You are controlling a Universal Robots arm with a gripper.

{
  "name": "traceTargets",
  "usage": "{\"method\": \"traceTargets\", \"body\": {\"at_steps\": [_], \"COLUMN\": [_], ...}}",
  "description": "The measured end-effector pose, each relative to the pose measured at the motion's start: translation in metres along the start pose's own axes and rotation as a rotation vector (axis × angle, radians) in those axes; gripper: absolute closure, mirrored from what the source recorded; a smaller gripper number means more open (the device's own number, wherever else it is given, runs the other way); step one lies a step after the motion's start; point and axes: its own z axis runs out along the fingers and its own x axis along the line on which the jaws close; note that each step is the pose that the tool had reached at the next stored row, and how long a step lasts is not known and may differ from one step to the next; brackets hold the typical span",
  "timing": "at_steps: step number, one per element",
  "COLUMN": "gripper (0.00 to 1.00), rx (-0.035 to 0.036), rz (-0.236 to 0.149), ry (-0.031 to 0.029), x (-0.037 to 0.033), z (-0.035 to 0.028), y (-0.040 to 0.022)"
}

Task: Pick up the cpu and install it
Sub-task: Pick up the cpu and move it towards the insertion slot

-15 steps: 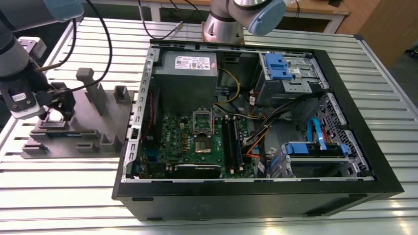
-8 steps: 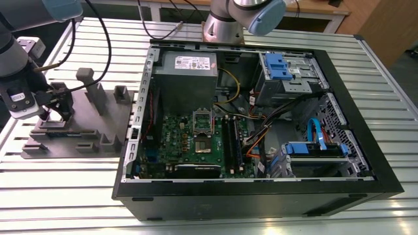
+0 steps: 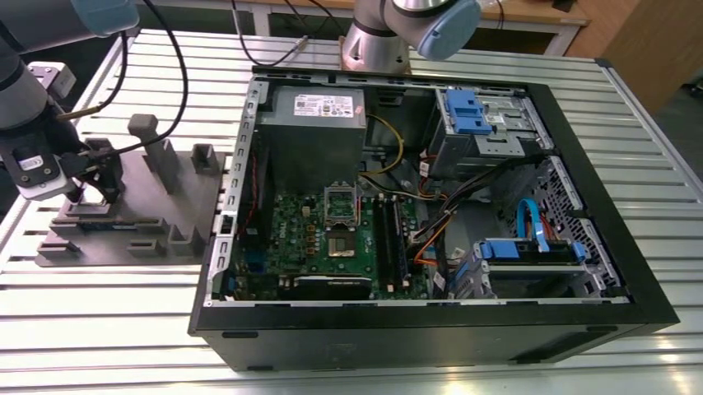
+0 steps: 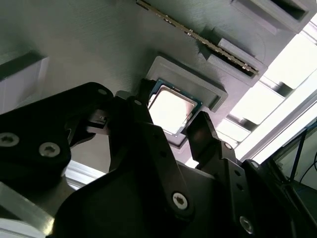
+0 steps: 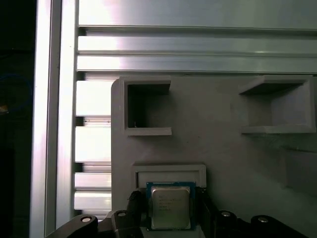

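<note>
Slatted worktop (image 3: pixel 110 329) carries an open PC case (image 3: pixel 384 337) and, at the exterior view's left, a grey fixture (image 3: pixel 165 206). Arm is down over the fixture. Claw (image 3: pixel 94 193) is spread, one finger (image 4: pixel 141 106) on each side of the cpu (image 5: pixel 171 207). The cpu sits flat in its fixture pocket, silver top up.

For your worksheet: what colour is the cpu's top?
Shiny silver cpu, darker rim; best in the first wrist view.
</note>
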Motion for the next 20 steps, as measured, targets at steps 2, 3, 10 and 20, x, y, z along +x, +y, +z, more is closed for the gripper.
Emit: {"method": "traceTargets", "body": {"at_steps": [2,3,10,20], "gripper": [0.43,0.43,0.43,0.43], "rx": [-0.0002,-0.0002,-0.0004,-0.0003], "rz": [0.0,0.0,-0.005,-0.006], "ry": [-0.0001,0.0,-0.0015,-0.0057], "x": [0.0001,0.0001,0.0004,0.0025], "z": [0.0001,0.0,0.0,-0.0012], "y": [0.0,0.0,0.0,0.0]}}
